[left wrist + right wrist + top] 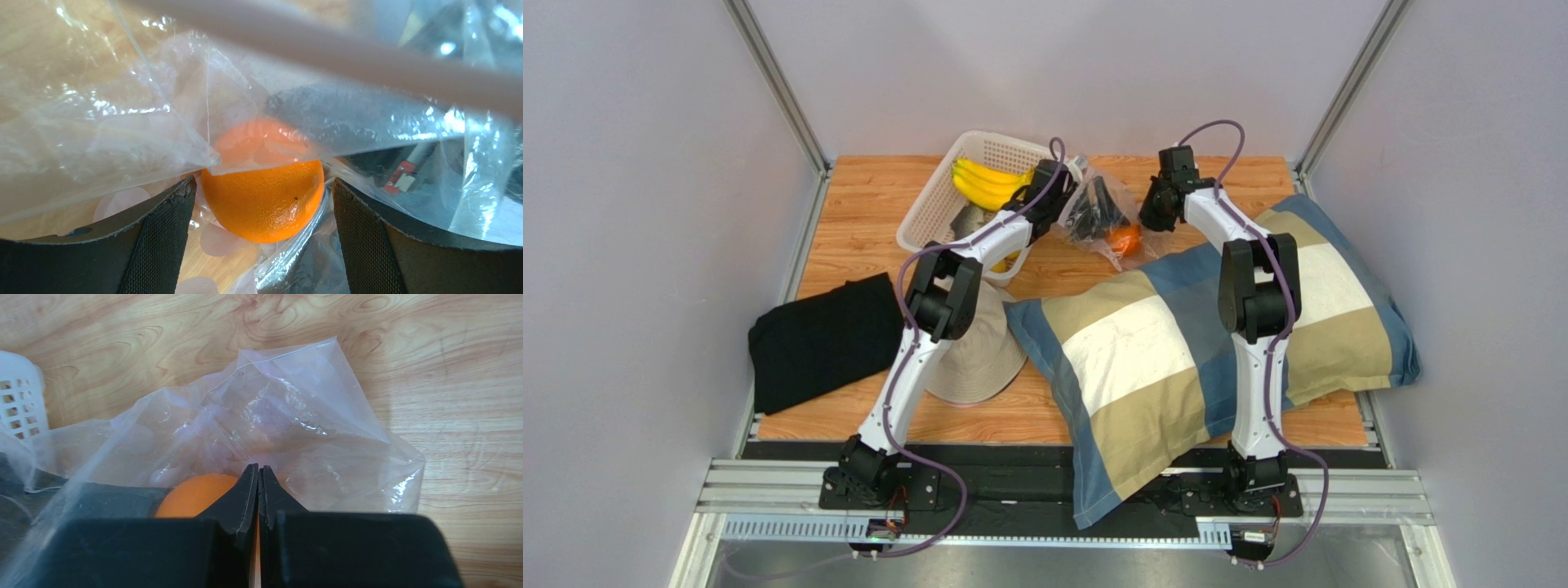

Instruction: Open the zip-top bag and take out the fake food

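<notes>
The zip-top bag stands bunched up like a small tent at the far middle of the counter, between the two arms and just beside the white mesh basket. Its clear film is crinkled and folded over itself. An orange of the fake food lies low inside it, on the side nearest the pillow. One sheet of plastic drapes across its top half, and its lower half shows bare in the left wrist view.

The left tool reaches into the bag from the basket side with its jaws wide. One finger stands on each side of the orange. They are close, but they have not closed on it, and loose plastic sits between the fruit and the right-hand finger.

The right tool is at the bag's opposite side. Its tips are pressed tight together on the bag's film, and the folds fan out from that pinch.

A yellow banana bunch lies in the basket. Nearer the arms, a striped pillow in blue, cream and tan lies across the right half of the counter. A beige hat sits left of it, under the left arm. A folded black cloth lies at the left edge.
</notes>
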{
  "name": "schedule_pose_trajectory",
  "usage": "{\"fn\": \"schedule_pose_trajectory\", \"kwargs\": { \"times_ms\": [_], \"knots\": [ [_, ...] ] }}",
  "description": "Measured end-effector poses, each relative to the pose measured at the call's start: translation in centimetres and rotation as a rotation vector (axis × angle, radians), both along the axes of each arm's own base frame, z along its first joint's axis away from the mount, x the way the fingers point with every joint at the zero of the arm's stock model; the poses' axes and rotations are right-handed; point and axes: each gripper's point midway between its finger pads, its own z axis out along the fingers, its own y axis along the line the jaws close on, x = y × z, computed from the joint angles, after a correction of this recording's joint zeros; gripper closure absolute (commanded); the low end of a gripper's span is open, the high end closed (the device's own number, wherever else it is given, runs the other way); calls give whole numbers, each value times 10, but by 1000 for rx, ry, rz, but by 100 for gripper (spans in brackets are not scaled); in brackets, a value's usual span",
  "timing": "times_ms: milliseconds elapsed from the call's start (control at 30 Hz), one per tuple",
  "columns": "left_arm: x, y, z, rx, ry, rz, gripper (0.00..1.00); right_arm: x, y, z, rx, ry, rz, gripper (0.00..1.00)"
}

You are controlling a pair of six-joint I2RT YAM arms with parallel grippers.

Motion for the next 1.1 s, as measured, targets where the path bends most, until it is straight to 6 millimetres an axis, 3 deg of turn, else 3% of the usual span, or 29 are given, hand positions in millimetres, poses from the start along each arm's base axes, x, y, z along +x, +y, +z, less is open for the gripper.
{"fn": "schedule_pose_trajectory", "kwargs": {
  "times_ms": [433,533,633,700,733,800,867,900,967,1100],
  "knots": [
    [-15,-12,-14,33,47,-35,17,2,15,7,126,20,-88,100],
    [-13,-14,-15,29,43,-38,24,3,15,7,143,25,-113,100],
    [-11,-15,-15,26,42,-37,40,3,13,7,146,29,-124,100],
    [-11,-16,-14,24,40,-40,58,2,10,6,143,34,-131,99],
    [-10,-15,-15,23,40,-39,60,2,7,5,137,38,-133,98],
    [-10,-16,-14,23,40,-40,65,-1,3,3,121,49,-137,90],
    [-10,-15,-15,24,37,-41,82,-7,-5,1,86,70,-133,80],
    [-10,-15,-15,25,36,-41,85,-10,-8,1,72,80,-131,71],
    [-9,-14,-15,27,32,-40,95,-16,-14,4,43,96,-123,63],
    [-6,-7,-11,40,31,-28,100,-22,-27,27,-5,77,-120,49]
  ]
}}
